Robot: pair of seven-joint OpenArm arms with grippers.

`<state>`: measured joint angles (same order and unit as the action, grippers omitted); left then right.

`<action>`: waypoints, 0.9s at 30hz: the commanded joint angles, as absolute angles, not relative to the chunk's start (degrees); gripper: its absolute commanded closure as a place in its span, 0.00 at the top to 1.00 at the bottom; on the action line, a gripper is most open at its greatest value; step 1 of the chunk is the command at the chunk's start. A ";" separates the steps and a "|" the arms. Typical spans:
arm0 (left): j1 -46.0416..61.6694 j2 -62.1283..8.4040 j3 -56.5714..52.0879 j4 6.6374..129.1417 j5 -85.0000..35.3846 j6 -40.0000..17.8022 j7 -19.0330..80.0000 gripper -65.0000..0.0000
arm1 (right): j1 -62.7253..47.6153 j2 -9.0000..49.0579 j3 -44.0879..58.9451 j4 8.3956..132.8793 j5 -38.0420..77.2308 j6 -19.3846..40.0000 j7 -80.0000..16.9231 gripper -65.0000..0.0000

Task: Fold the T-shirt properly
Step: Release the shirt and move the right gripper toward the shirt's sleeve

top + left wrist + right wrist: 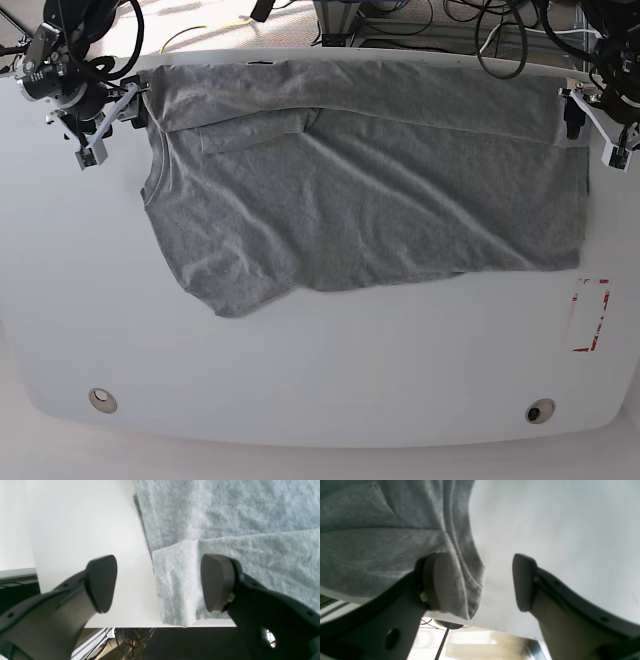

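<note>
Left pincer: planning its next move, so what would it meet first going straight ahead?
Likely the T-shirt; the open left pincer straddles its folded corner on the table. Depth unclear.

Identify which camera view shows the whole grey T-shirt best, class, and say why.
The base view: the T-shirt lies spread on the white table, its far edge folded over. The left wrist view shows only one folded corner between open jaws. The right wrist view shows only a hemmed edge draped past one pad.
</note>
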<state>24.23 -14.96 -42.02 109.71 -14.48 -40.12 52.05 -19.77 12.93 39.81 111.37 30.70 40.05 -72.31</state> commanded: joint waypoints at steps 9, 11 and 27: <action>23.52 -15.60 -42.59 110.46 -14.64 -40.00 51.38 0.75 | -14.02 11.47 26.24 112.04 34.51 40.00 -71.69 0.58; 23.52 -15.60 -42.59 110.46 -14.64 -40.00 51.38 0.75 | -13.05 10.51 26.07 111.08 33.36 40.00 -71.78 0.58; 23.69 -15.60 -42.59 110.46 -14.64 -40.00 51.38 0.75 | -10.95 9.80 20.09 104.84 32.48 40.00 -71.60 0.58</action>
